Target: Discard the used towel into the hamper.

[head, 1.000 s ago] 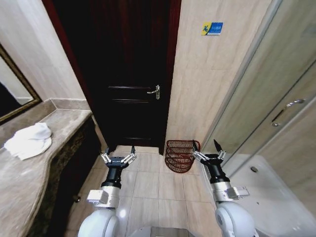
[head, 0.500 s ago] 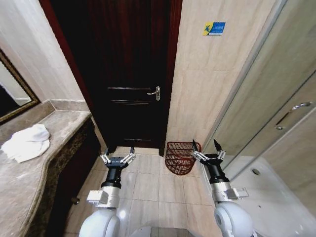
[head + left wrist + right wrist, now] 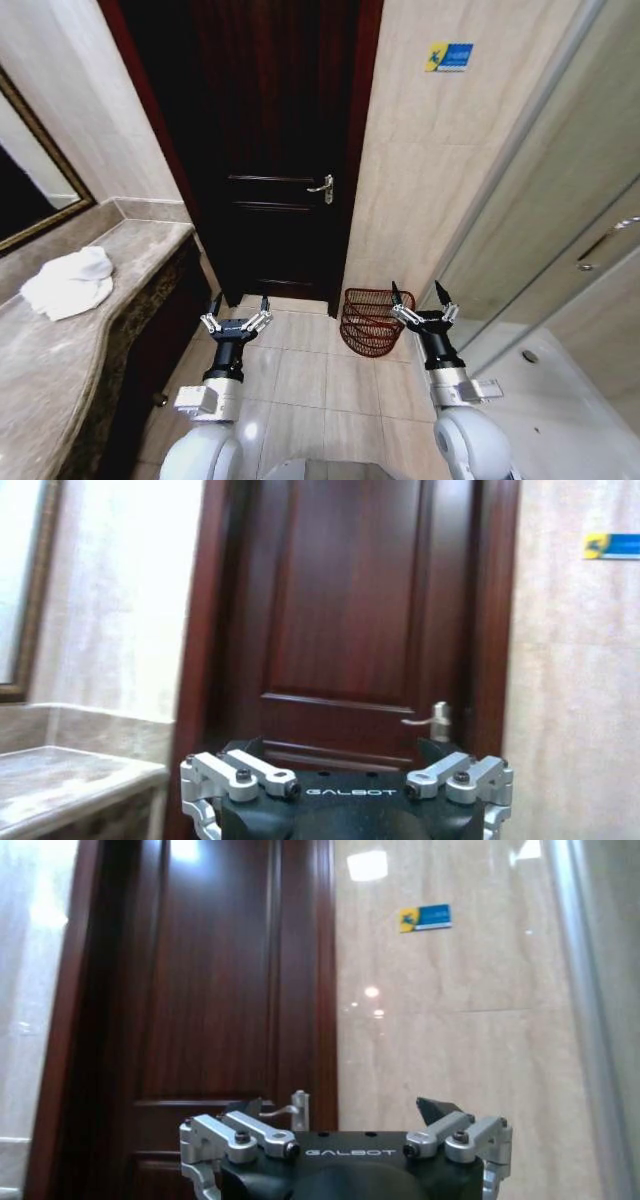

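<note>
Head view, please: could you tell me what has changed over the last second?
The whole picture shifted, so the camera moved, not the things. The left claw and right claw stay open, empty and raised. The crumpled white towel still lies on the marble counter; the reddish-brown wire hamper stays by the wall.

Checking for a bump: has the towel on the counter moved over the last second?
No. The towel sits on the same part of the counter below the mirror frame; the whole view shifted.

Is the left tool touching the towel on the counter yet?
Apart. The head view shows the left tool open over the floor tiles ahead of the robot, while the white towel lies on the stone counter well off to its left.
</note>
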You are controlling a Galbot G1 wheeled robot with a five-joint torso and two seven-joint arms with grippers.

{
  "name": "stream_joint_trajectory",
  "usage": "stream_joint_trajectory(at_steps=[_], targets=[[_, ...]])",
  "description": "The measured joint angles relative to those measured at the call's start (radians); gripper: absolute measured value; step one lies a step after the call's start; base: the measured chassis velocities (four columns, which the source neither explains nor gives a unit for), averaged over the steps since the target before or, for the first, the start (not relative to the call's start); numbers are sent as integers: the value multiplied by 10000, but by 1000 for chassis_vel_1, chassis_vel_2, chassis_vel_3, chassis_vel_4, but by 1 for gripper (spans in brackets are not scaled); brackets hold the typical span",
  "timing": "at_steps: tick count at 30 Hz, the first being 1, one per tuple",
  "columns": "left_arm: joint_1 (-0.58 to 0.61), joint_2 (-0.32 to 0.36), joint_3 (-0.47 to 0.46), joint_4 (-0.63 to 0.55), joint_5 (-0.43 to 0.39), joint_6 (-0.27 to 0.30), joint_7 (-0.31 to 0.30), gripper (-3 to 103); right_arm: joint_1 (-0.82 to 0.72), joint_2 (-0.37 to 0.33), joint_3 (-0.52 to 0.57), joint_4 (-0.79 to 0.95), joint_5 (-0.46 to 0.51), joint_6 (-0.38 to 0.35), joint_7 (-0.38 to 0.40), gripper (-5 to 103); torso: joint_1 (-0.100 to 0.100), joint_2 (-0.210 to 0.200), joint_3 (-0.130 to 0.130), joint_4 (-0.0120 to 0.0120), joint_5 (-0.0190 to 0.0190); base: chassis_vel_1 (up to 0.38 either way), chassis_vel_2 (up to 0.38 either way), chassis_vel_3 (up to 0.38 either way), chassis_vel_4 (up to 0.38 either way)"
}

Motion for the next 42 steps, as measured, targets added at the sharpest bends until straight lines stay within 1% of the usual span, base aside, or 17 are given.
stream_joint_trajectory(at_steps=[4,12,18,21,24,39,41,42], targets=[[22,0,-42,70,-24,-66,-164,100,54,-37,35,-86,3,9,-36,100,0,-1,0,0,0,79,77,90,90],[27,0,-56,109,-26,-180,-185,100,156,-129,6,-91,114,-93,-180,100,0,-2,0,0,-2,102,104,115,100],[42,0,9,206,28,-421,-195,100,259,-216,14,-193,291,-118,-218,100,0,-2,0,2,-1,133,136,125,135],[39,0,12,208,39,-429,-194,100,278,-238,10,-216,318,-125,-218,100,0,-2,0,3,0,100,105,104,82],[33,0,9,220,20,-488,-212,100,263,-241,9,-223,321,-128,-218,100,0,-2,1,-3,2,84,80,80,69],[18,0,45,222,-73,-507,-281,100,143,-171,-8,-152,301,-116,-212,100,0,-2,0,2,-1,116,107,108,109],[19,0,22,221,14,-501,-392,100,120,-159,-15,-162,300,22,-175,100,0,-2,0,1,-1,126,132,139,139],[9,0,-18,236,181,-499,-555,100,111,-162,-15,-174,305,83,-174,100,0,-2,1,1,1,114,125,118,126]])
